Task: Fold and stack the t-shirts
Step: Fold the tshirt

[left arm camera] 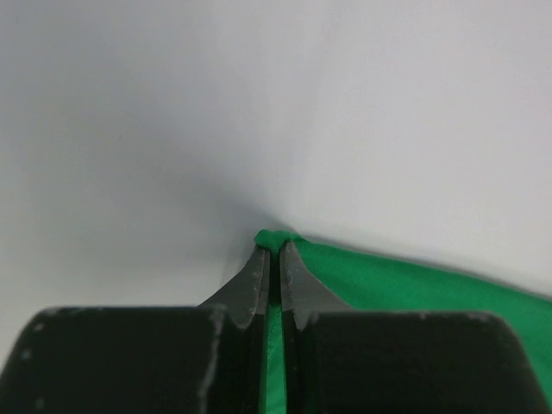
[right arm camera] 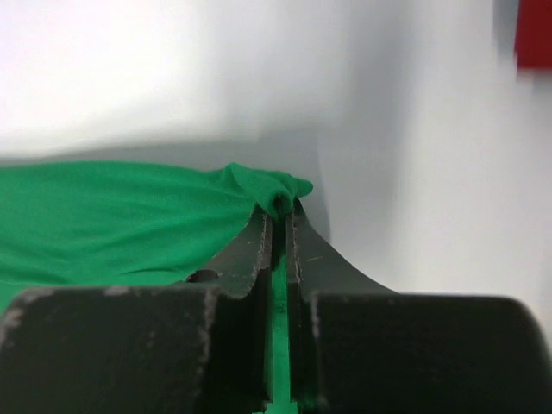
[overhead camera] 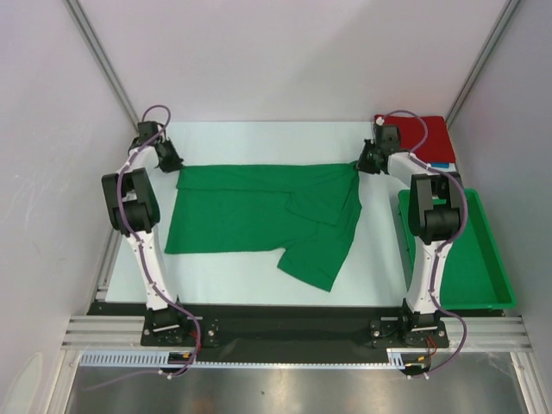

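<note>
Seen from above, a green bin sits on the white bench at four o'clock, beside the right arm. At centre a green t-shirt lies partly spread, its long axis running nine to three o'clock. At its far edge, the left arm has its jaws pressed together on the ten o'clock corner, and the right arm's jaws pinch the two o'clock corner. From both, the cloth lies toward six. A red t-shirt rests at two o'clock. The far edge probably is let go next.
</note>
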`<state>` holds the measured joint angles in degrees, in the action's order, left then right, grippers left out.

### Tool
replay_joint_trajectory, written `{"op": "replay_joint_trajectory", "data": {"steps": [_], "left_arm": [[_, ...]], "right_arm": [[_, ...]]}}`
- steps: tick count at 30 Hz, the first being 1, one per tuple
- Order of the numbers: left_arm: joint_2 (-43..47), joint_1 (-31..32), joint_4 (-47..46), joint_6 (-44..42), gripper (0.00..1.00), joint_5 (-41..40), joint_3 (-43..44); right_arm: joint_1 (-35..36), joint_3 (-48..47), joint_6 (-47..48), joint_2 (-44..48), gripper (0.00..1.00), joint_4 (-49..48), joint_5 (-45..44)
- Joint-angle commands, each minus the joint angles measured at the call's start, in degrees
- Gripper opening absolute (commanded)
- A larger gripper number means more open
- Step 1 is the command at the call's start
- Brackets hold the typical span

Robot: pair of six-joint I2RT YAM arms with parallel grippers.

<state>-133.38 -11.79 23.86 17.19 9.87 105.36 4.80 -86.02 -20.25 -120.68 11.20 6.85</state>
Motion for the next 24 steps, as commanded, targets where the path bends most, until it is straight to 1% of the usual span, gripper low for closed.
{"op": "replay_joint_trajectory", "data": {"steps": [1, 2, 4, 5, 6, 7, 8, 9, 10, 11, 13, 14, 15, 16, 17, 18, 19, 20, 21, 22, 23, 24], "left_arm": [[0.8, -1.7, -3.5, 2.1, 0.0, 0.5, 0.2], [0.1, -1.7, -3.6, 3.0, 0.0, 1.1, 0.6], [-0.3, -1.7, -3.6, 3.9, 0.02, 1.7, 1.8], [-0.5, -1.7, -3.6, 4.5, 0.06, 1.7, 2.0], [-0.3, -1.7, -3.3, 4.7, 0.11, 1.6, 2.4], [0.0, -1.7, -3.1, 4.8, 0.2, 1.3, 2.5], [0.4, -1.7, -2.8, 4.7, 0.25, 0.4, 2.4], [2.0, -1.7, -1.5, 4.5, 0.3, -3.0, 2.1], [2.9, -1.7, -0.6, 4.5, 0.41, -5.1, 2.0], [4.0, -1.7, 0.1, 4.1, 0.47, -7.0, 2.0], [7.6, -1.7, 1.4, 3.5, 0.55, -9.6, 1.0], [9.0, -1.7, 1.9, 3.6, 0.56, -9.8, 0.5], [10.8, -1.5, 2.9, 4.2, 0.56, -13.7, -1.8], [15.1, -1.4, 3.0, 5.0, 0.57, -14.8, -3.7], [17.3, -1.3, 3.0, 6.9, 0.57, -16.1, -5.8], [20.2, -0.9, 3.1, 8.3, 0.57, -17.9, -11.1], [22.7, -0.4, 3.0, 9.6, 0.57, -19.7, -14.1], [27.7, 0.0, 2.7, 12.0, 0.57, -20.9, -17.1], [29.8, 1.1, 2.7, 13.4, 0.57, -22.2, -22.6], [31.8, 1.6, 2.7, 14.4, 0.57, -23.6, -25.1], [35.3, 2.0, 2.8, 16.6, 0.57, -24.1, -27.4], [36.7, 2.6, 4.3, 18.2, 0.57, -24.1, -31.2]], "right_arm": [[-1.0, -6.6, 2.8, -3.2, 0.0, 1.5, -2.5], [-1.2, -8.0, 3.0, -4.1, 0.0, 1.7, -2.3], [-1.1, -12.3, 4.2, -7.0, 0.04, 2.9, -2.0], [-1.1, -13.7, 4.7, -7.9, 0.09, 3.6, -2.3], [-1.1, -16.5, 5.0, -9.5, 0.12, 5.0, -2.8], [-0.8, -17.7, 5.5, -10.0, 0.16, 5.8, -3.3], [-0.8, -18.6, 5.7, -10.4, 0.21, 6.5, -3.8], [-0.8, -20.2, 5.8, -10.4, 0.32, 8.0, -4.7], [-0.8, -20.5, 5.8, -10.1, 0.36, 8.6, -5.5], [-0.8, -20.6, 5.8, -9.5, 0.46, 9.1, -6.8], [-0.6, -20.7, 5.7, -7.0, 0.57, 11.2, -10.5], [-0.1, -20.7, 5.7, -6.1, 0.62, 12.3, -14.2], [0.3, -20.3, 5.5, -4.8, 0.69, 14.5, -16.2], [0.6, -19.8, 5.3, -2.2, 0.72, 15.5, -17.7], [1.5, -18.1, 4.6, -0.5, 0.75, 16.2, -19.8], [2.1, -16.6, 3.8, 1.0, 0.78, 17.5, -21.1], [2.7, -15.2, 3.4, 2.5, 0.8, 17.8, -22.0], [3.3, -13.8, 3.1, 6.0, 0.81, 18.2, -22.3], [4.6, -11.0, 2.2, 7.6, 0.83, 19.4, -23.5], [5.2, -9.8, 1.4, 9.3, 0.84, 20.3, -24.5], [5.7, -8.3, 0.7, 12.1, 0.87, 21.0, -24.3], [7.1, -5.4, -0.3, 13.9, 0.87, 21.8, -23.7]]}}
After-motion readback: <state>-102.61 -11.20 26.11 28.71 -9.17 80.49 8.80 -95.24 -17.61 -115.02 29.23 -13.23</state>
